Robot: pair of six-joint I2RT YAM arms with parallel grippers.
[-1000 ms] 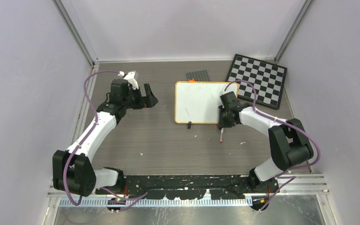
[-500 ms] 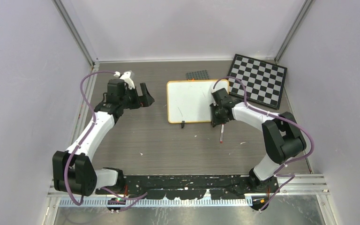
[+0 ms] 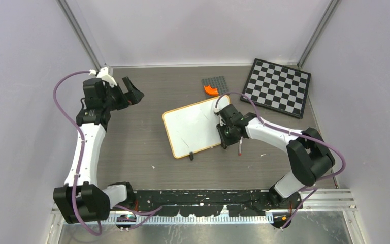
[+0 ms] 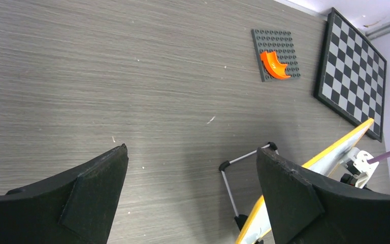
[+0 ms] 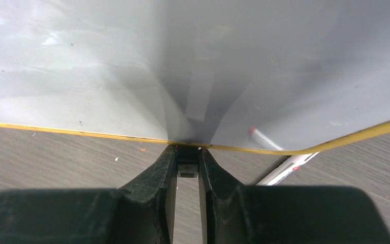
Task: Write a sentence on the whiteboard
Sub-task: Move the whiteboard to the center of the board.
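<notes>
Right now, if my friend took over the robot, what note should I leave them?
Left claw: open, holding nothing, off at the far left.
Right claw: shut on the near edge of the board.
Board: turned at an angle mid-table, with no writing on it.
Marker: lying loose on the table beside the right claw.
Done: nothing written.
Left: pick up the marker and write.

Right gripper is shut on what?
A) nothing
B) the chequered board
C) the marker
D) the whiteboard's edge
D: in the right wrist view the right gripper pinches the orange frame of the whiteboard, while the marker lies loose beside it.
</notes>
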